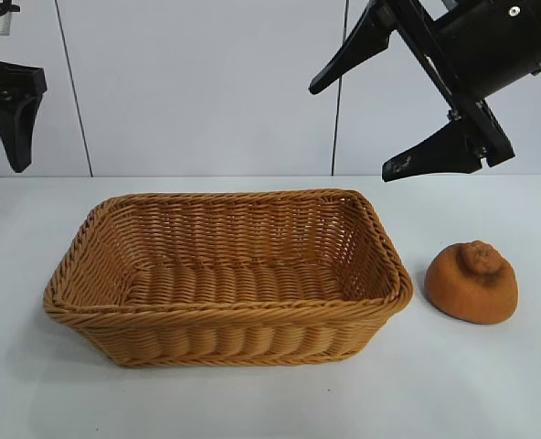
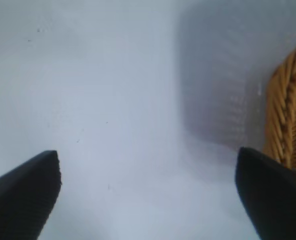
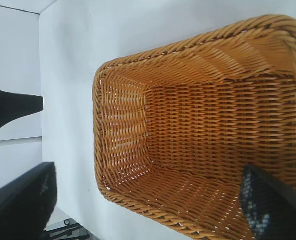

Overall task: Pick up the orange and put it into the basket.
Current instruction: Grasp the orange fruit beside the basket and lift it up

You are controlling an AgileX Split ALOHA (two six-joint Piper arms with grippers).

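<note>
1. I see my left gripper [image 2: 148,192] high at the far left, jaws spread over bare table [image 1: 15,384].
2. The basket [image 1: 225,315] sits centre (nothing inside).
3. The orange [image 1: 472,282] lies just beside its right rim, not touching.
4. My right gripper [image 1: 380,128] hangs above, jaws spread.

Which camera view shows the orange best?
The exterior view: the orange lies whole on the table, right of the basket, its knobby bump facing up. Neither wrist view shows the orange; both show only part of the basket.
</note>
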